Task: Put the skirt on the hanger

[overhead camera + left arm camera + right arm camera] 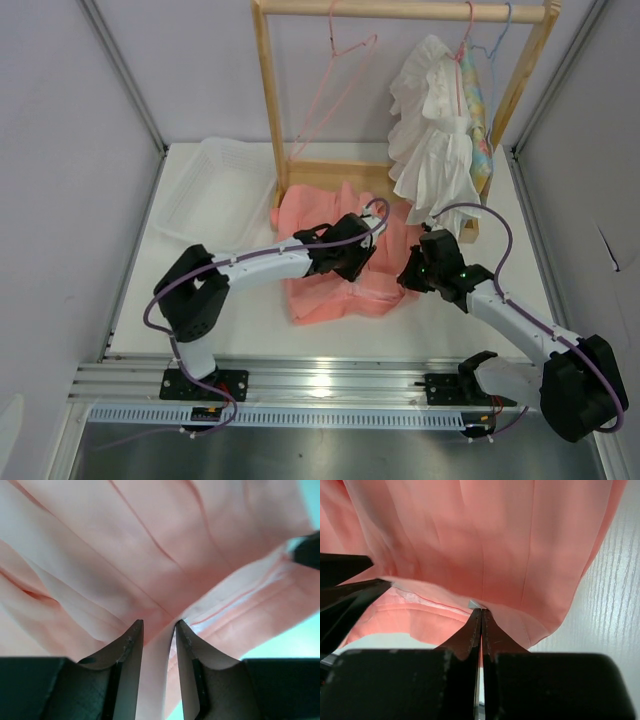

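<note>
On the worktop (pixel 258 326), the right claw (pixel 481 611) is clenched on the skirt (pixel 495 540) at its banded edge, probably to lift it. The left claw (pixel 159 625) stands parted astride a fold. The hanger (pixel 338 92) hangs bare on the rail (pixel 400 9) behind, well apart.

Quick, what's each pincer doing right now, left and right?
Left pincer: open, with a fold of the skirt in the gap.
Right pincer: closed, pinching the skirt's edge.
</note>
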You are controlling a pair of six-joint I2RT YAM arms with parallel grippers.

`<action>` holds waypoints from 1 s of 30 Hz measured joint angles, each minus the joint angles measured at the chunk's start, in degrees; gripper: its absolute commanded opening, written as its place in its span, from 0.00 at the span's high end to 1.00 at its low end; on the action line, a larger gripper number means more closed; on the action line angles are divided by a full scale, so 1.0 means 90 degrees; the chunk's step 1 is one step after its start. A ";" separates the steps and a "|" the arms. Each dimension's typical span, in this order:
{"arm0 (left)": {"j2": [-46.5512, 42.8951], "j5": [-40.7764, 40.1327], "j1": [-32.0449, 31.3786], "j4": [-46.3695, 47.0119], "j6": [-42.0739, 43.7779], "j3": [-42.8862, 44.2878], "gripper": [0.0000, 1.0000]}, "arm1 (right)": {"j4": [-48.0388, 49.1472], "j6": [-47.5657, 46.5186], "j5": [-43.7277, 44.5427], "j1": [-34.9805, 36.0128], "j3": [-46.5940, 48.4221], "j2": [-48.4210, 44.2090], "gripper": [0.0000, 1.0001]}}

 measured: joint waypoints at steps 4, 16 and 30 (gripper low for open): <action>-0.0551 0.0202 0.0000 0.0078 0.0036 -0.0063 0.59 | 0.0053 0.0002 -0.0002 0.0000 0.0000 0.0005 1.00; -0.2453 0.0979 0.0051 0.0338 -0.0039 0.0046 0.45 | 0.0165 0.0000 -0.0032 0.0000 -0.0015 0.0068 1.00; -0.1479 -0.0231 0.1982 0.1358 0.0068 0.4971 0.27 | 0.0219 0.0000 -0.0073 0.0000 -0.0143 0.0107 1.00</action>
